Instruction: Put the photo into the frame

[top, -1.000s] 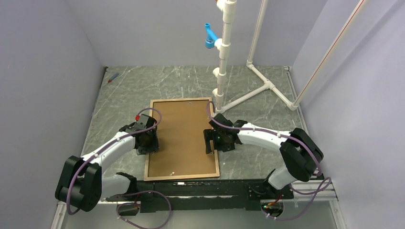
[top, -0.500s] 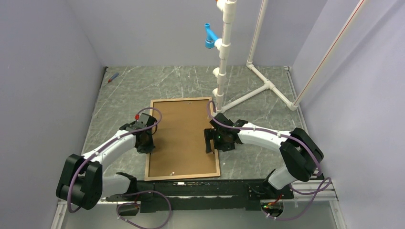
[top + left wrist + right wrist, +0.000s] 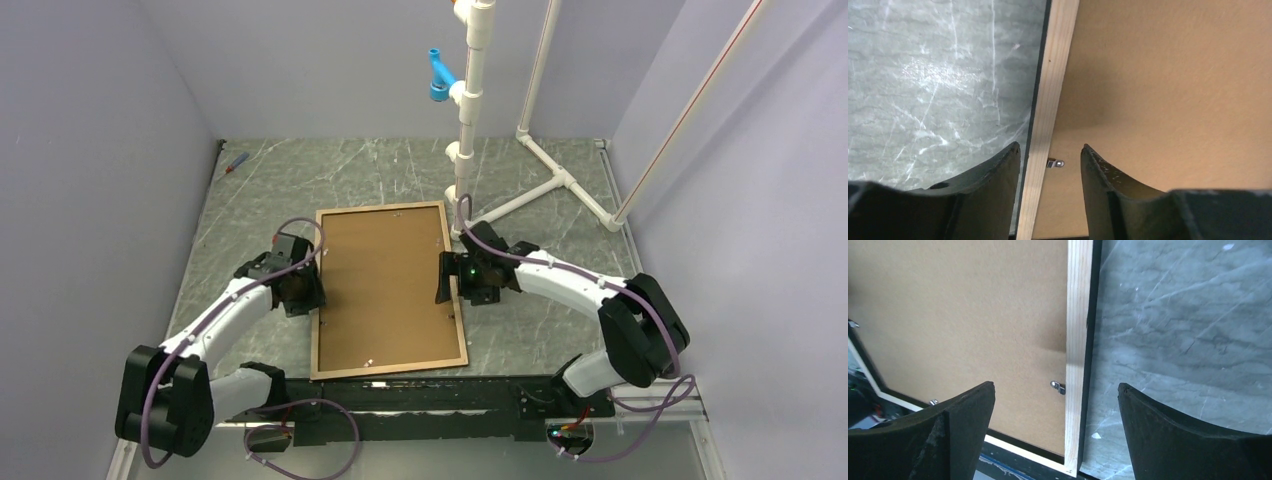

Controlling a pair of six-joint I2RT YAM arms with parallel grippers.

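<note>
Frame (image 3: 390, 371): lies back-up on the surface (image 3: 520, 340), brown backing board (image 3: 385, 285) seated inside; photo not visible. Left end effector (image 3: 1049, 147): partly open, straddling left rail, empty. Right end effector (image 3: 1055, 385): wide open over right rail, empty. Advised: close both evenly, clear of retaining tabs (image 3: 1058, 386).

The frame (image 3: 390, 369) lies flat mid-counter by the near edge, backing board (image 3: 385, 285) in it — left gripper (image 3: 300, 290) over its left rail, right gripper (image 3: 447, 280) over its right; pipe stand (image 3: 465, 150) behind, toward the far right corner.

Pale grainy wood frame (image 3: 1050, 100) w/ matt brown backing board (image 3: 1173, 90); table (image 3: 938, 75) glossy, marble-look.
</note>
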